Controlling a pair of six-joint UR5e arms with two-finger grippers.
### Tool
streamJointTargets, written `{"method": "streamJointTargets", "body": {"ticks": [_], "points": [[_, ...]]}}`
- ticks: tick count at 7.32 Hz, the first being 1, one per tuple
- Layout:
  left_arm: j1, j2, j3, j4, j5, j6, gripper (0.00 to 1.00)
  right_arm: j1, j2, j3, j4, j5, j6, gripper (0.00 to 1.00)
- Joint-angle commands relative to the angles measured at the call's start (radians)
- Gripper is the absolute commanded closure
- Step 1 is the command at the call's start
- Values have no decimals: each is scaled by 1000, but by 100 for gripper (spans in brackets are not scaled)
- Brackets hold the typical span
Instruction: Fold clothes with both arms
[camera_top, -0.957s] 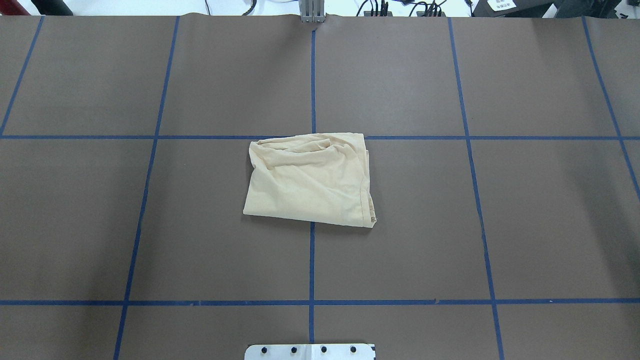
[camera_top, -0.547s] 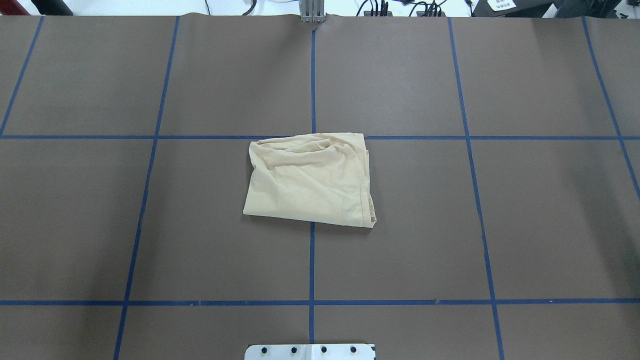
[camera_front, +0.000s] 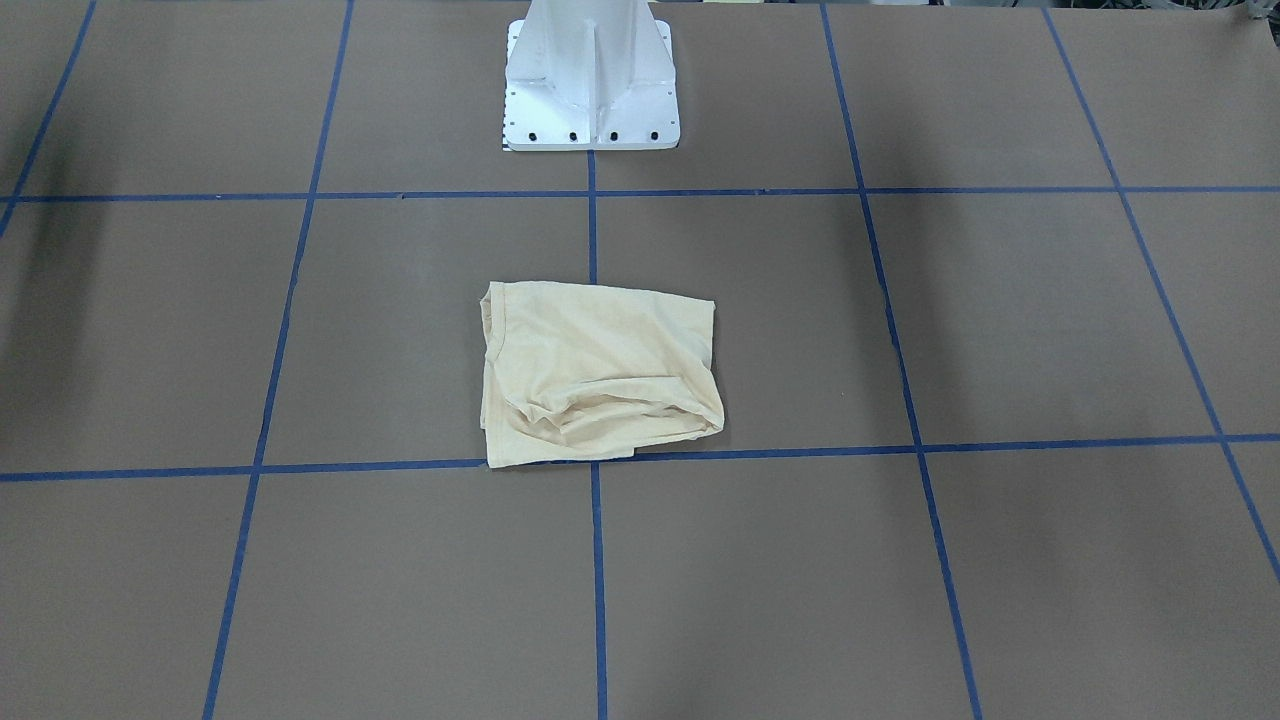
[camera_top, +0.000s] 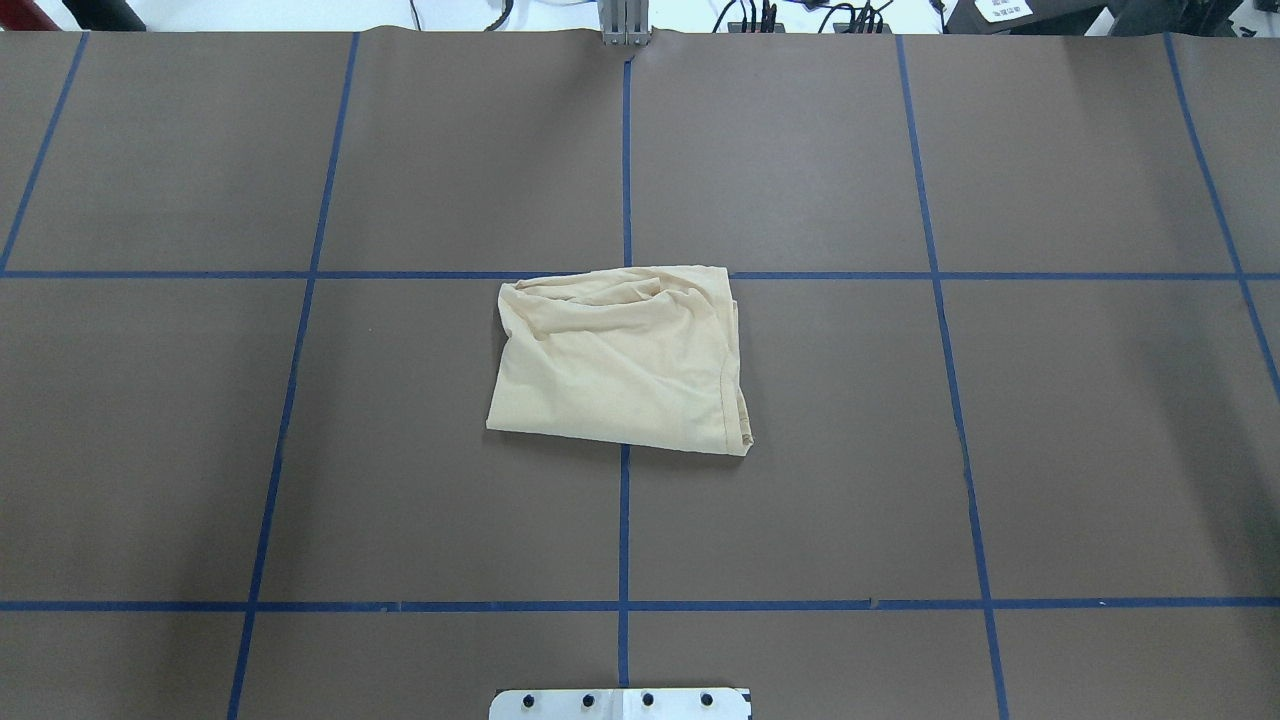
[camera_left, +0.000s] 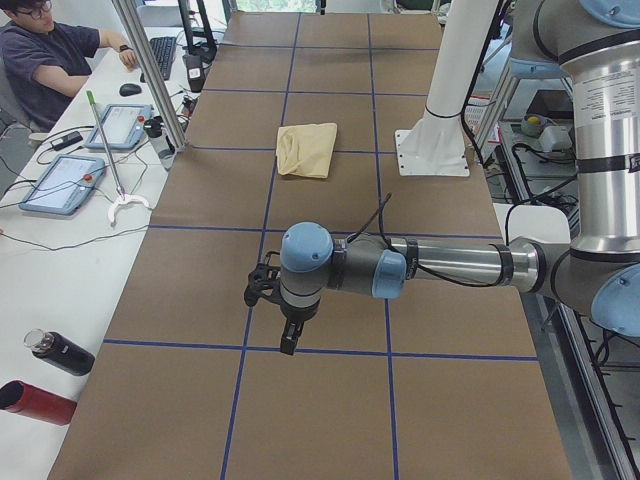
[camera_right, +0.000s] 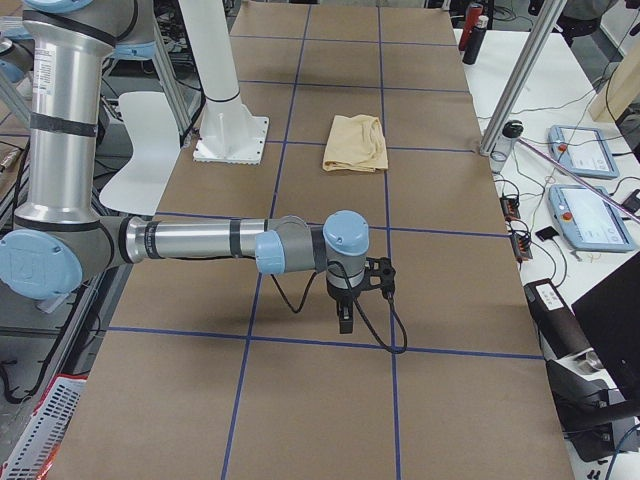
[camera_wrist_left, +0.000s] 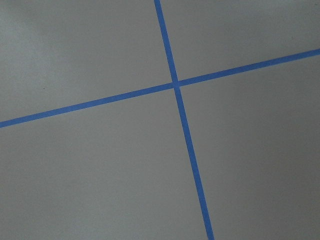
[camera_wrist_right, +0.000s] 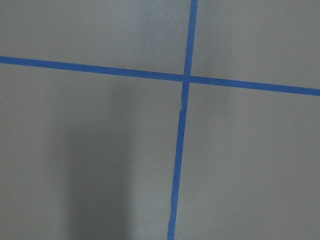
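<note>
**Folded T-shirt at desk centre; both arms out wide**

Item under task: one pale cream-yellow cotton T-shirt (camera_top: 620, 365) (camera_front: 600, 375), lying as a folded, roughly rectangular bundle at the middle of the brown paper-covered desk (camera_top: 400, 150). It sits astride the centre line of the blue tape grid (camera_top: 625, 150). Its far edge, seen from the robot, touches a cross line of that grid. That far edge is rumpled into soft ridges; the near part is smooth and flat. A stitched hem runs down its right side. The bundle also shows in the side views (camera_left: 308, 150) (camera_right: 357, 143), out in front of the white metal pedestal (camera_front: 590, 90).

Left arm: the grey-and-silver jointed left arm (camera_left: 450, 265) reaches level over the left end of the desk. The black two-finger left pincer (camera_left: 287, 335) points down near a tape crossing, well apart from the T-shirt. Whether its fingers stand wide or narrow cannot be told from this view.

Right arm: the matching right arm (camera_right: 190, 240) mirrors this over the right end. The black right pincer (camera_right: 345, 315) also points down, well apart from the T-shirt. Its opening cannot be told either.

Wrist cameras: each shows only bare desk and a tape crossing (camera_wrist_left: 175, 84) (camera_wrist_right: 186, 77).

Surroundings: a seated person (camera_left: 50, 60) is at a white side bench beyond the far edge.
</note>
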Motion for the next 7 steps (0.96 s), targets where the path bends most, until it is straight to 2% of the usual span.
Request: {"method": "streamJointTargets", "body": {"ticks": [1, 7], "points": [[-1, 13, 1, 0, 0, -3, 0, 0, -3, -5, 0, -2, 3, 0], [-4, 12, -8, 0, 0, -3, 0, 0, -20, -6, -2, 1, 3, 0]]}}
